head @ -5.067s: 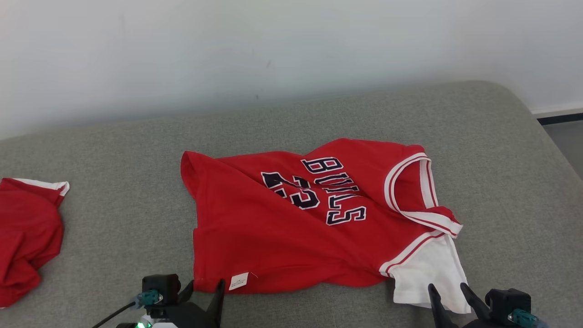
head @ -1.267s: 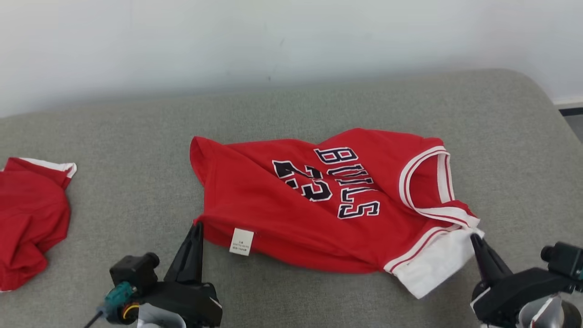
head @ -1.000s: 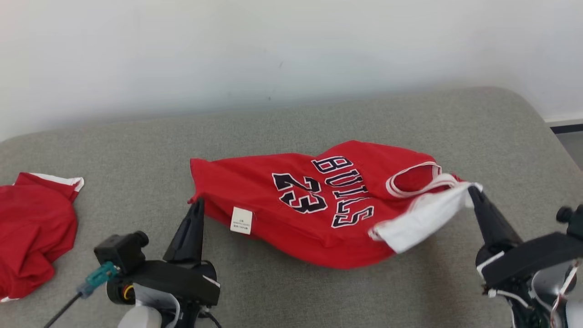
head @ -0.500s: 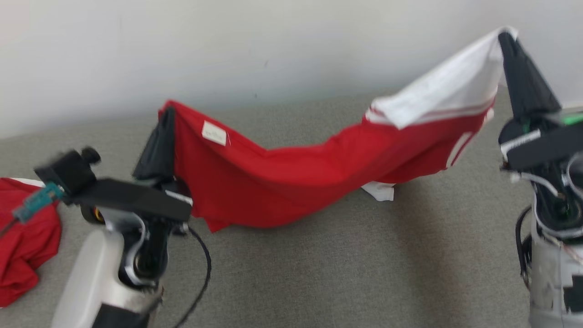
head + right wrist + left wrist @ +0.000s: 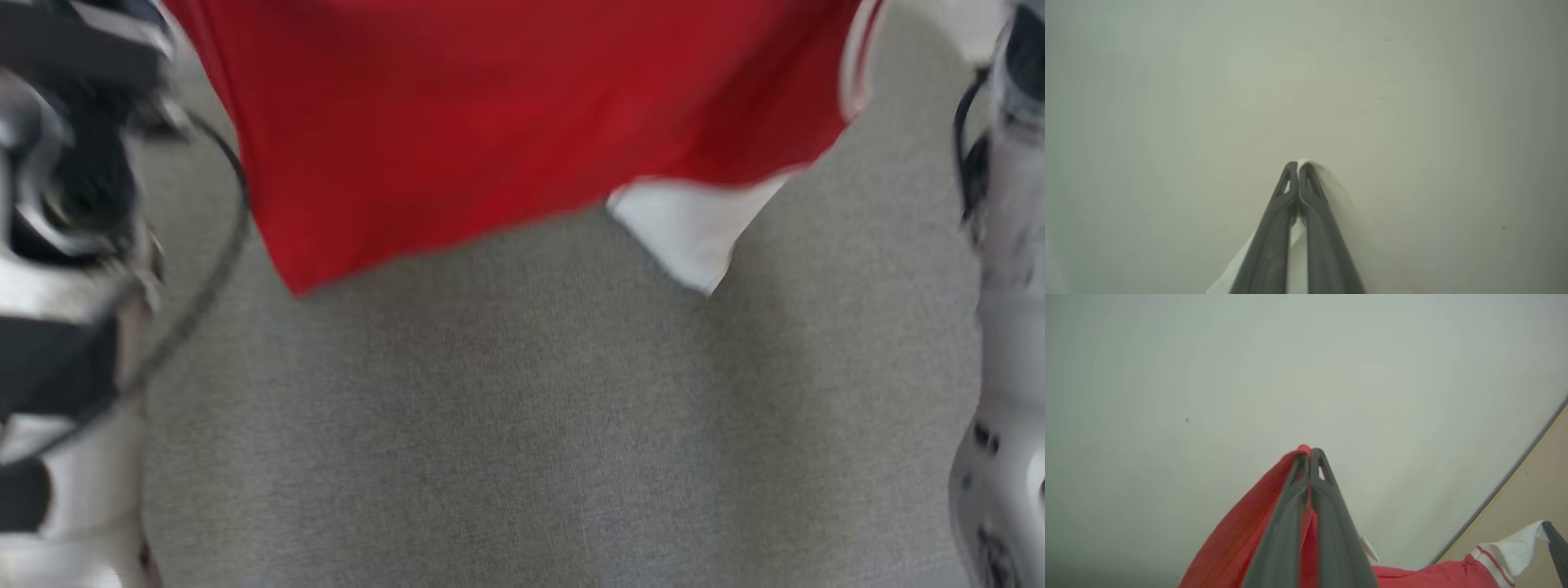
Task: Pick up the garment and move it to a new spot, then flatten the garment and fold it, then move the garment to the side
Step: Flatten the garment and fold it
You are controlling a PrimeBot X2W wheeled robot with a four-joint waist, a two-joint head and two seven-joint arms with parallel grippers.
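The red cloth jersey with white sleeves hangs in the air above the grey woven cushion. Its upper part is cut off by the top edge of the head view, which is blurred throughout. One white sleeve dangles below the red hem; whether it touches the cushion is hard to tell. The left gripper, seen from its wrist, has its two dark fingers pressed together on a red corner of the jersey, against the pale wall. The right gripper is likewise pinched closed on white fabric, most of it hidden behind the fingers. In the head view the pale left forearm and right forearm flank the cloth, both smeared.
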